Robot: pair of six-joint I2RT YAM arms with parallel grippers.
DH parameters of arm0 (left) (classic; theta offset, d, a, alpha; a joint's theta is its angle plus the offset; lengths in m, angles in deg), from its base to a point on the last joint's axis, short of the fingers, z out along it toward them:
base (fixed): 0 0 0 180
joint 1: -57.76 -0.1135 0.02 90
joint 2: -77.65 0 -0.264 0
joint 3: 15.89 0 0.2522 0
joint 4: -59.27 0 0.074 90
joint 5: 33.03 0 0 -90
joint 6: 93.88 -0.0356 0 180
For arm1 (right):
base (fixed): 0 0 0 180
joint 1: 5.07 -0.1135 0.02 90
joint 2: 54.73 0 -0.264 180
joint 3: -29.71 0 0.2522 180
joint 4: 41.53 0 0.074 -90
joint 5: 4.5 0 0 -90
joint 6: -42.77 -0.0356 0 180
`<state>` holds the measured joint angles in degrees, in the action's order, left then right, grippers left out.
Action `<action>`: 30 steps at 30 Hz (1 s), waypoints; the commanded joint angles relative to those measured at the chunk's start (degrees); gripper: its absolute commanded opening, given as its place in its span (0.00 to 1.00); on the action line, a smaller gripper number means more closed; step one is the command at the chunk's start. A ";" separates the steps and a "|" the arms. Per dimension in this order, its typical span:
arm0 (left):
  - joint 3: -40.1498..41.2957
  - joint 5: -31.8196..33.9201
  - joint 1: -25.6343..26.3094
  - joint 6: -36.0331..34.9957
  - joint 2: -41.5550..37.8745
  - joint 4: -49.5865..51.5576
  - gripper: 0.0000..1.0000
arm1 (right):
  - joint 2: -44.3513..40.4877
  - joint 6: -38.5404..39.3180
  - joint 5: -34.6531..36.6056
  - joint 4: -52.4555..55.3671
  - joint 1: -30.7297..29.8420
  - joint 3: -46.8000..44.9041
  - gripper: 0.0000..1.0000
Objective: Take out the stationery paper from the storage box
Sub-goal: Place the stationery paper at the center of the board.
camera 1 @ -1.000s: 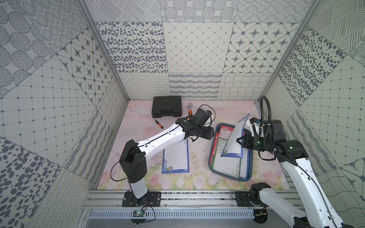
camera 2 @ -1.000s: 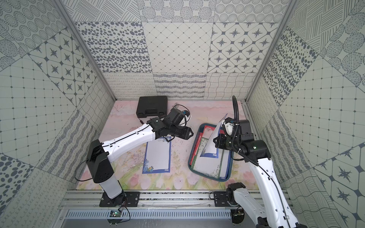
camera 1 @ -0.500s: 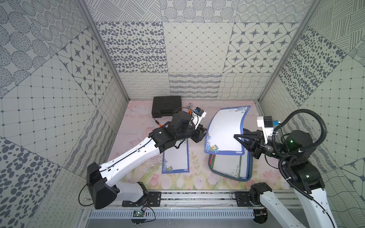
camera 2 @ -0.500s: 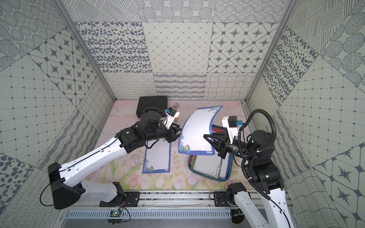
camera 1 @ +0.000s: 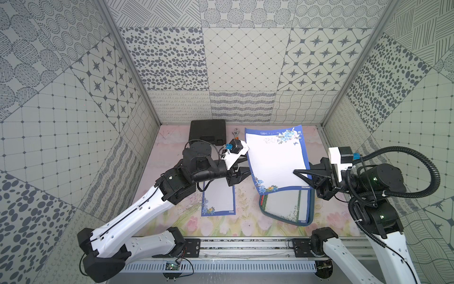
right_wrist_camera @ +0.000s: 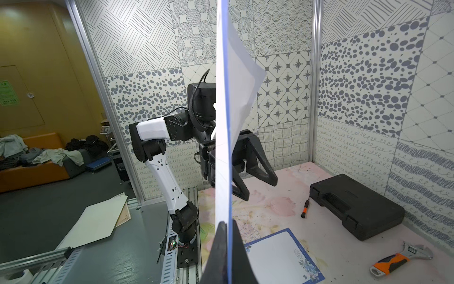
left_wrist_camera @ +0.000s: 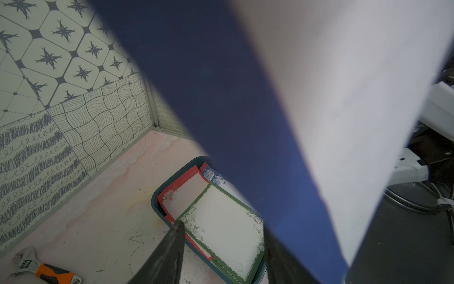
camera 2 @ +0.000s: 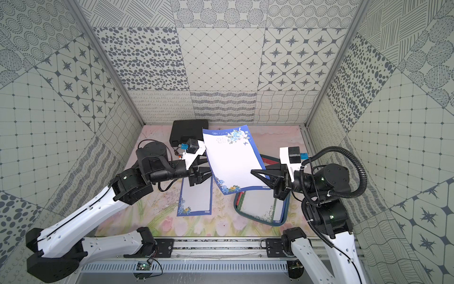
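The right gripper [camera 1: 296,171] is pinched tight on a blue-edged sheet [camera 1: 275,162] and holds it by its side edge. The sheet is up in the air. It curves a little, with its blue flower corner toward the back wall. It hangs over the far end of the storage box [camera 1: 310,216].

The left gripper [camera 1: 245,165] is right at the other side edge of that sheet. Its jaws are spread apart. In the left wrist view the sheet [left_wrist_camera: 344,98] fills most of the picture, very close to the gripper. I cannot tell if the left gripper touches the paper.

The storage box sits on the flowery table [camera 1: 172,152], on the right arm's side. A green-edged sheet [left_wrist_camera: 226,226] lies on top inside it. A red-edged sheet [left_wrist_camera: 184,189] peeks out from under that one.

Another blue-edged sheet [camera 1: 218,199] lies flat on the table beside the box, under the left arm.

A black tool case [camera 1: 207,130] sits at the back wall. A wrench with an orange handle [right_wrist_camera: 400,255] lies near it.
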<state>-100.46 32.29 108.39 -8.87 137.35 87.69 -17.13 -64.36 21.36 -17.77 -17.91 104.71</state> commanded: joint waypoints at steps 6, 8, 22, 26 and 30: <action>1.07 -4.85 0.43 -7.34 -10.04 3.37 0.53 | 2.37 -2.88 -2.04 -10.78 -0.25 3.21 0.00; 1.88 -4.59 0.43 -6.72 -12.48 2.83 0.53 | 2.78 -4.79 -1.95 -13.97 -0.34 3.35 0.00; 1.06 -10.41 0.41 1.23 -8.22 -11.64 0.60 | 7.56 -10.45 3.67 -30.66 -12.54 3.00 0.00; -1.25 -14.28 0.43 2.77 -5.73 -12.79 0.60 | 8.53 -9.90 3.32 -31.46 -15.06 4.47 0.00; -1.01 -15.16 0.41 3.82 -5.33 -14.54 0.60 | 9.24 -10.46 2.96 -33.86 -17.03 5.69 0.00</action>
<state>-100.46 22.38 108.39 -8.13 131.23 80.54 -8.14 -73.89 24.07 -46.57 -33.87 108.31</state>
